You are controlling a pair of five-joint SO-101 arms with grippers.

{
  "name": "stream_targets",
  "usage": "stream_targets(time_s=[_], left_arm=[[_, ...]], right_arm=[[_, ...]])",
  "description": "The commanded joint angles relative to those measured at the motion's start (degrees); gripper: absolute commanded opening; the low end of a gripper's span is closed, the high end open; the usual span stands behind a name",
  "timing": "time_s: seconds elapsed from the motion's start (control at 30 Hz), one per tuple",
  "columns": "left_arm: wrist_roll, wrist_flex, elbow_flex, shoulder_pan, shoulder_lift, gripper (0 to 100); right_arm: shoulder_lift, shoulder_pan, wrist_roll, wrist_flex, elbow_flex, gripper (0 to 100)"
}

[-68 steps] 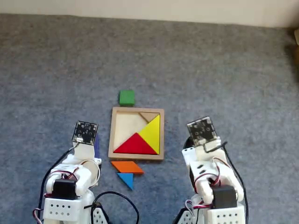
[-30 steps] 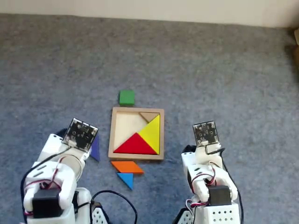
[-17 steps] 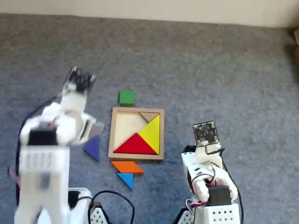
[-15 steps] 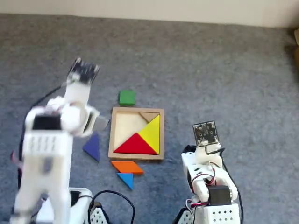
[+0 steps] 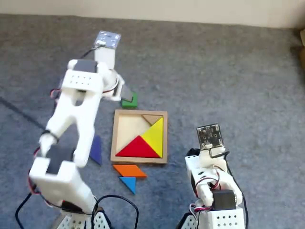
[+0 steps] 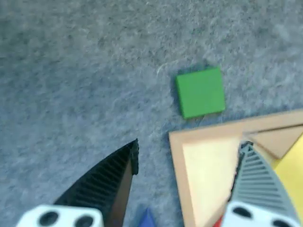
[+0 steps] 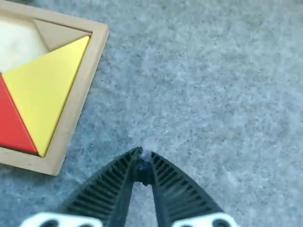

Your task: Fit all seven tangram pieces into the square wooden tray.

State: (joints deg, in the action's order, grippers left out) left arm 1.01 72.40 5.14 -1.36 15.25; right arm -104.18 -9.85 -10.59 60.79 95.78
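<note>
The square wooden tray [image 5: 116, 138] lies mid-table with a red triangle [image 5: 138, 148], a yellow triangle [image 5: 155, 135] and a small tan triangle [image 5: 152, 118] in it. A green square [image 5: 131, 101] sits just beyond its far left corner. My left gripper [image 5: 124, 94] hovers open over that corner; in the left wrist view the green square [image 6: 200, 92] lies a little ahead of the left gripper [image 6: 189, 147], and one finger [image 6: 253, 172] is over the tray [image 6: 176, 142]. The right gripper [image 7: 142, 154] is shut and empty, above carpet right of the tray [image 7: 71, 118].
An orange parallelogram [image 5: 129, 170] and a small blue triangle [image 5: 128, 182] lie on the carpet just in front of the tray. A purple triangle [image 5: 95, 150] lies to its left, partly under the left arm. Grey carpet surrounds everything.
The left arm has swung from the near left of the tray out to its far left corner, by the green square, uncovering the purple triangle. The right arm drew back slightly, then stayed still.
</note>
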Motion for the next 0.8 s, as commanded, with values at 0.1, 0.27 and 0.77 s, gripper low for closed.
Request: stream_targets(time_s=[0.1,0.27,0.77], left_arm=[[1.4,-0.5,16.2,-1.8,13.9,32],[1.4,-0.4,24.7,-1.9,22.9,32],[1.3,7.7,34.4,-5.1,33.8,32]], right_arm=[[-1.1,0.9,0.3,-0.1,5.8,0.4],[-1.1,0.9,0.2,-0.1,5.8,0.4],[-1.1,0.9,0.1,-0.1,5.8,0.4]])
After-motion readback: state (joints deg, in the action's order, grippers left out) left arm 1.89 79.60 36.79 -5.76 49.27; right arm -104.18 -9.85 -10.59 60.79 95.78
